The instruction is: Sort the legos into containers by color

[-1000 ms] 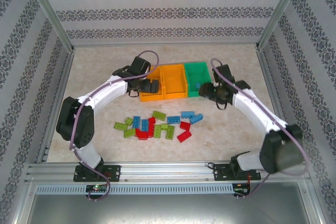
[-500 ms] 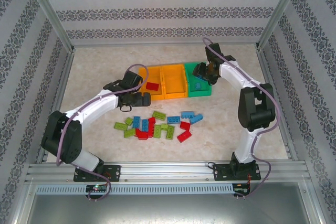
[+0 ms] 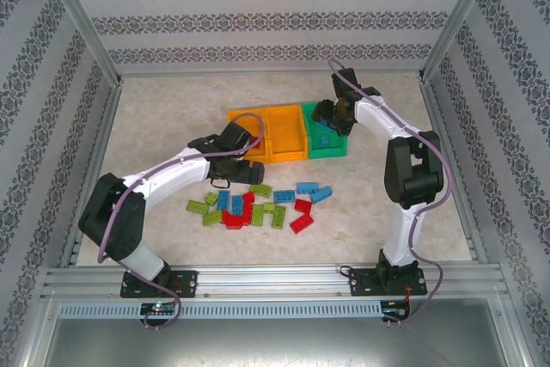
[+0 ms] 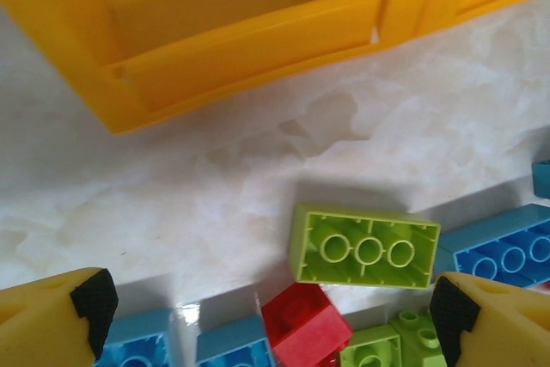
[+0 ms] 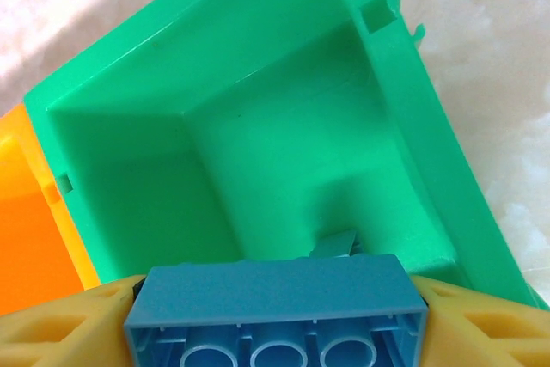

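Note:
Red, light green and blue legos (image 3: 258, 205) lie in a loose pile at the table's middle. My left gripper (image 3: 230, 176) hangs open just above the pile's back edge. In the left wrist view its open gripper (image 4: 275, 307) frames an upturned green lego (image 4: 365, 251), a red lego (image 4: 305, 324) and blue ones. My right gripper (image 3: 329, 119) is over the green container (image 3: 326, 152), opening to let go of a blue lego (image 5: 275, 298) seen from its hollow underside. Another blue piece (image 5: 335, 245) lies inside the green container (image 5: 258, 143). Two orange containers (image 3: 284, 111) stand to its left.
The three containers stand side by side at the back centre, the orange one's front wall (image 4: 258, 40) close ahead of my left gripper. Metal frame rails (image 3: 86, 169) and patterned walls bound the table. Bare table lies left and right of the pile.
My left gripper drew back from the left orange container toward the pile. My right arm swung over the green container with the blue lego and now holds still there.

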`<state>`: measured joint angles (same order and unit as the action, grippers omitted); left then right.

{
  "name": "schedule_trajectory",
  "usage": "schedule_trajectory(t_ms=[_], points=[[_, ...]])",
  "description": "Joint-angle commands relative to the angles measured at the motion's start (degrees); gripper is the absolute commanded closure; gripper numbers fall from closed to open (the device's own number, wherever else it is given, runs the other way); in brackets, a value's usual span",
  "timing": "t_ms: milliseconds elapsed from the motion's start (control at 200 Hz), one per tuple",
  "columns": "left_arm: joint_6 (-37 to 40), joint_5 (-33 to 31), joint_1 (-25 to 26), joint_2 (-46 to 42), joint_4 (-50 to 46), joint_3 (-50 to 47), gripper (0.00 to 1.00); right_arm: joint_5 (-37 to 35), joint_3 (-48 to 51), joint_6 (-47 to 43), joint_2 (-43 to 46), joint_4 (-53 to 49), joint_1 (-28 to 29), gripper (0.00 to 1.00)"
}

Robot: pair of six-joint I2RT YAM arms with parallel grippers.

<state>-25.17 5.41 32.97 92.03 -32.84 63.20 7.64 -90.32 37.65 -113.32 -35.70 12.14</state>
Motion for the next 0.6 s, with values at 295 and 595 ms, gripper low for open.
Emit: schedule_trajectory(t_ms=[295,595], points=[[4.76,6.02,3.41,5.91,-2.31,3.77,0.07,0.43,-0.25,2.06,-0.47,-0.97,0.41,0.19],[6.26,6.59,4.71,8.29,-2.14,4.48,0.08,0.27,2.05,1.47,4.81,0.55,0.42,0.15]])
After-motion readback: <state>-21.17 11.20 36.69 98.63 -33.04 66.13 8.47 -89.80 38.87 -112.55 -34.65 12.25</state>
